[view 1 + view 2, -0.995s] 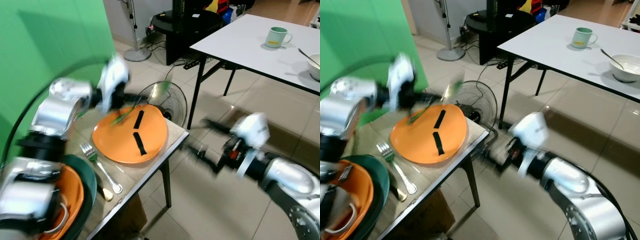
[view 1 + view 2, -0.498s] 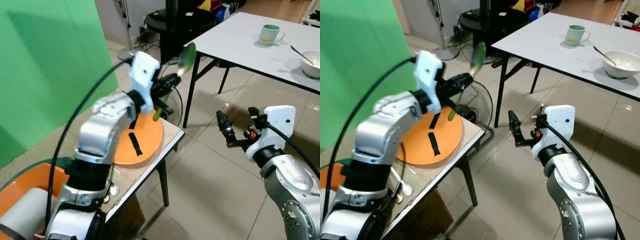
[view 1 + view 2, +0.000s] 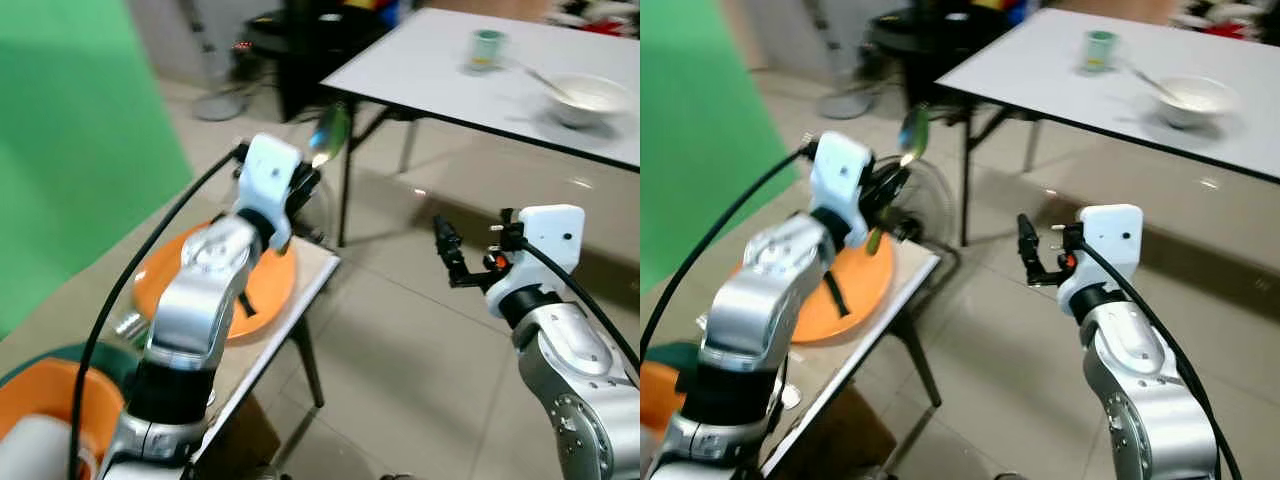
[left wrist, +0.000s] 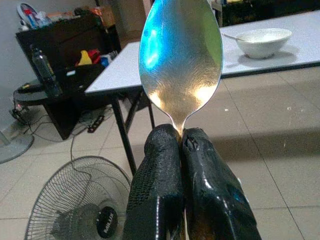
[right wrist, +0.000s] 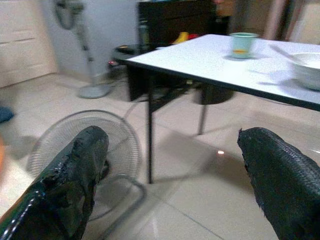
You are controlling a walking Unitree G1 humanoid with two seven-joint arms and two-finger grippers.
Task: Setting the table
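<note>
In the lower left of the head view the left arm rises from the frame's bottom edge, bends at the elbow over the small side table [image 3: 300, 300], and reaches up toward the centre top. Its left gripper [image 4: 181, 137] is clenched on the neck of a metal spoon [image 4: 180, 60], both black fingers [image 4: 155, 185] pressed together, with the bowl of the spoon standing upright above them; in the left eye view the spoon [image 3: 331, 130] sits just above and right of the white wrist housing. Below the forearm, an orange plate [image 3: 265, 290] lies on the side table, partly hidden by the arm, and at the bottom left corner an orange dish inside a dark green one [image 3: 60, 400] is cut off by the frame. On the right side, the right arm comes in from the lower right corner, elbow low, forearm raised, and the right gripper [image 3: 446, 255] hangs in mid-air over the tiled floor [image 3: 400, 370] with its fingers [image 5: 75, 175] spread wide apart and nothing between them. Behind the side table a floor fan [image 4: 75, 200] stands on the tiles. Farther back, across the upper right, a white table [image 3: 430, 70] on black legs carries a green mug [image 3: 487, 48] and a white bowl [image 3: 588, 95] with a utensil in it. A green screen [image 3: 70, 150] covers the upper left.
</note>
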